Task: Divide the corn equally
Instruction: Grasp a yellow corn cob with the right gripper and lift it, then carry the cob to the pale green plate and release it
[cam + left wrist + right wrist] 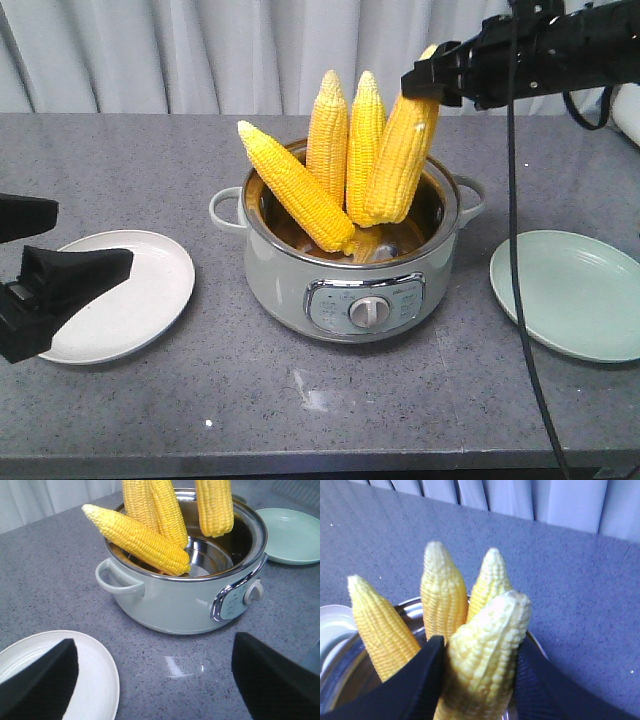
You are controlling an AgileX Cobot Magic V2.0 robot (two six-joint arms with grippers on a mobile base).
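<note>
Right gripper [428,78] clamped on the top of one cob [400,160], lower end hanging inside the pot [350,290] beneath. Three more cobs [330,135] lean just beside it. Left gripper [92,240] wide, empty, white plate [150,300] under it. Green plate [590,310] also bare: nothing shared out yet, all four to go.

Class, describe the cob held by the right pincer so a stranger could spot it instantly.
Find the grey pot mid-table, holding four cobs. Take the rightmost cob. Only it is clamped near its tip by the black right pincer.
</note>
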